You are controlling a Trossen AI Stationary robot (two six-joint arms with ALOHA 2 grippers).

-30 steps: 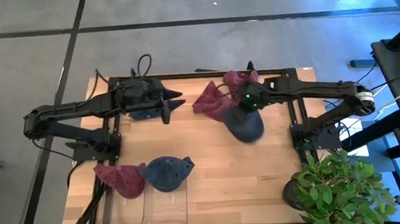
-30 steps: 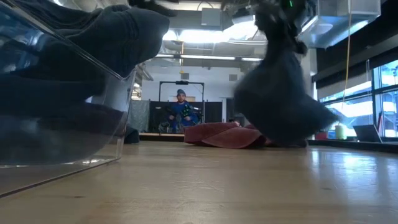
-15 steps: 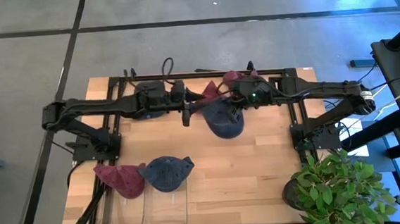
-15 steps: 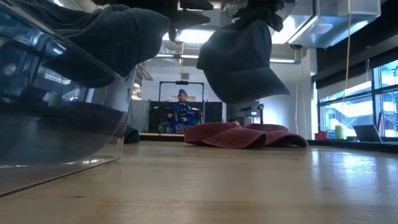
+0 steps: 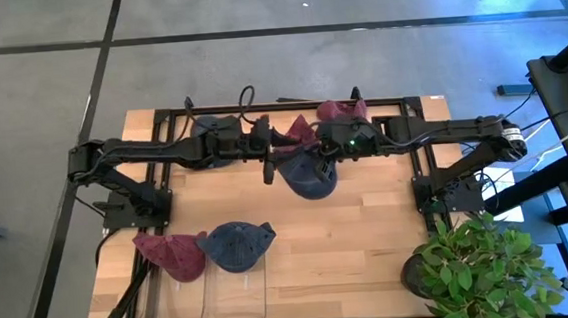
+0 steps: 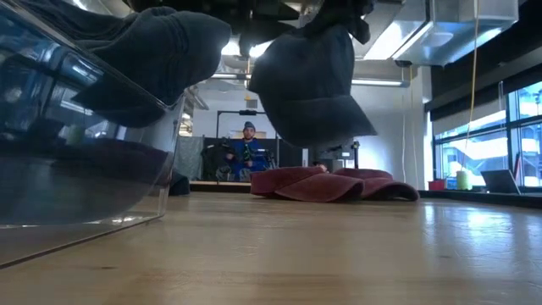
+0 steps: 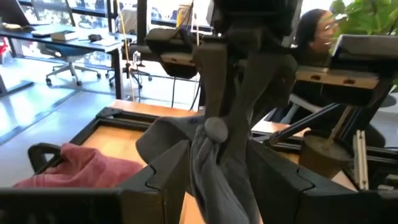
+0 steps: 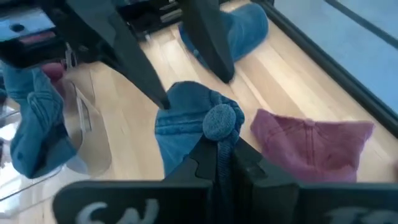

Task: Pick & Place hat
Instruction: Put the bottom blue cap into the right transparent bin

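A blue denim cap (image 5: 308, 174) hangs in the air over the middle of the table, also high up in the low view (image 6: 309, 85). My right gripper (image 5: 327, 151) (image 8: 219, 148) is shut on it from the right. My left gripper (image 5: 267, 163) (image 7: 217, 152) has come in from the left and is open, one finger on each side of the cap's gathered crown (image 7: 214, 162). In the right wrist view its two dark fingers (image 8: 140, 68) flank the cap's top. My right gripper pinches the cap's crown just beside the top button (image 8: 221, 120) between both fingers, the cloth bunched into several layers. The cap is lifted clear and hangs below the fingers, brim lowest (image 6: 326, 131). My left gripper stands around the cloth; whether it touches, I cannot tell.
Maroon caps (image 5: 307, 129) lie by the far edge, seen low on the table in the low view (image 6: 334, 185). A maroon cap (image 5: 170, 255) and a blue cap (image 5: 238, 244) rest on clear bins (image 5: 214, 302) at the near-left edge. A potted plant (image 5: 477, 266) stands near-right.
My right gripper has carried the blue cap up and toward the table's left, so it now hangs well above the wood. My left arm has stretched toward the table's right until its open fingers came around the cap's top.
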